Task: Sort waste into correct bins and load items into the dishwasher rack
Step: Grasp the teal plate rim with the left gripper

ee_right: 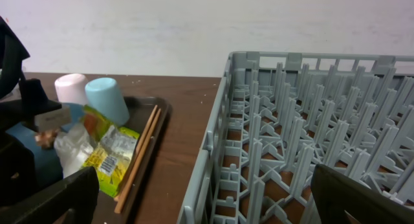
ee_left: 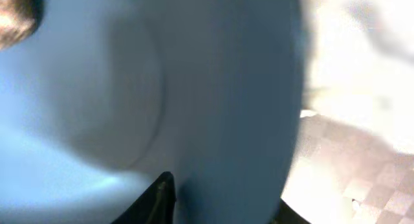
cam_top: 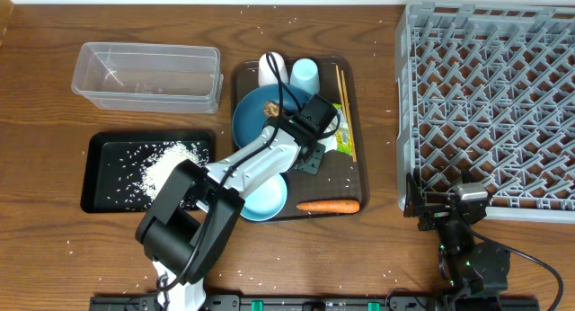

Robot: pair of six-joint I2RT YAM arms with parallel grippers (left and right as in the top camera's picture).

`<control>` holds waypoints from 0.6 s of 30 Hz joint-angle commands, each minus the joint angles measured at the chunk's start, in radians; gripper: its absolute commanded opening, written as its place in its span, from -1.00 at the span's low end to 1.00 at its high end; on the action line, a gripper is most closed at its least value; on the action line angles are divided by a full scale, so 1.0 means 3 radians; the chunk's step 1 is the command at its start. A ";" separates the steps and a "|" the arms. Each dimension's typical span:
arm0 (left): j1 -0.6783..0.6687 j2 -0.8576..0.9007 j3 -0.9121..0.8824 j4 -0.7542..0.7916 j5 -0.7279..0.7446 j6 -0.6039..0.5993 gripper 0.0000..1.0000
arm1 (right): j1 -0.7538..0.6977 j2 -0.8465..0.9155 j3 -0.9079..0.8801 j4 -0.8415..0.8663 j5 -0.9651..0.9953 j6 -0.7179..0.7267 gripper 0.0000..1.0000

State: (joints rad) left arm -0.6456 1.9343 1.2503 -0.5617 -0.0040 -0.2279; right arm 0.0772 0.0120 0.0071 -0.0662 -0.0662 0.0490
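Blue plate [cam_top: 254, 122] lies on the brown serving tray [cam_top: 355, 181] in the middle of the table, with the brown food lump [cam_top: 270, 107] resting on it. We see the left gripper [cam_top: 307, 154] low over the plate's right rim, just beside the wrapper [cam_top: 342, 142]. Its wrist view is a blur of blue with two dark fingertips [ee_left: 162, 198] showing, so we cannot tell how wide the claw stands or whether it has hold of anything. The light-blue bowl [cam_top: 267, 200] sits under the left forearm, and the carrot [cam_top: 328, 205] lies at the tray's near edge. Toward the left edge are the black tray [cam_top: 99, 149] holding rice [cam_top: 166, 164] and the clear container [cam_top: 148, 75]. The right gripper [cam_top: 446, 205] waits gaping and empty at the near corner of the dishwasher rack [cam_top: 490, 104], which fills the right side.

We judge that lifting or tilting the plate now could send the lump rolling off onto the tray. A thin hold on the rim might slip, and the forearm could nudge the bowl.
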 commanded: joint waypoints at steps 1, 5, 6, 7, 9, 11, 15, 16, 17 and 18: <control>-0.0006 0.0050 -0.0029 -0.0003 -0.0038 0.0033 -0.50 | -0.0060 -0.0018 -0.0005 -0.0014 0.0022 0.0046 0.98; -0.0008 0.0048 -0.0028 -0.0001 -0.0038 0.0033 -0.63 | -0.0060 -0.0018 -0.0005 -0.0014 0.0022 0.0046 0.99; -0.0006 0.0048 -0.0028 -0.0001 -0.0038 0.0032 -0.63 | -0.0060 -0.0018 -0.0005 -0.0014 0.0022 0.0046 0.98; -0.0006 0.0048 -0.0028 -0.0003 -0.0038 0.0033 -0.63 | -0.0060 -0.0018 -0.0005 -0.0014 0.0022 0.0046 0.98; -0.0006 0.0046 -0.0028 -0.0003 -0.0038 0.0033 -0.71 | -0.0060 -0.0018 -0.0005 -0.0014 0.0022 0.0046 0.98; -0.0008 0.0037 -0.0028 -0.0001 -0.0038 0.0033 -0.81 | -0.0060 -0.0018 -0.0005 -0.0015 0.0022 0.0046 0.98; -0.0006 -0.0013 -0.0028 -0.0003 -0.0038 0.0032 -0.88 | -0.0060 -0.0018 -0.0005 -0.0014 0.0022 0.0046 0.98; -0.0006 -0.0034 -0.0028 -0.0001 -0.0038 0.0032 -0.88 | -0.0060 -0.0018 -0.0005 -0.0014 0.0022 0.0046 0.98; -0.0006 -0.0064 -0.0028 -0.0001 -0.0038 0.0032 -0.88 | -0.0060 -0.0018 -0.0005 -0.0014 0.0022 0.0046 0.99; -0.0006 -0.0089 -0.0028 -0.0003 -0.0038 0.0032 -0.88 | -0.0060 -0.0018 -0.0005 -0.0014 0.0022 0.0046 0.99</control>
State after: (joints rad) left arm -0.6529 1.9285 1.2564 -0.5484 -0.0532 -0.1837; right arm 0.0772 0.0120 0.0071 -0.0662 -0.0662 0.0490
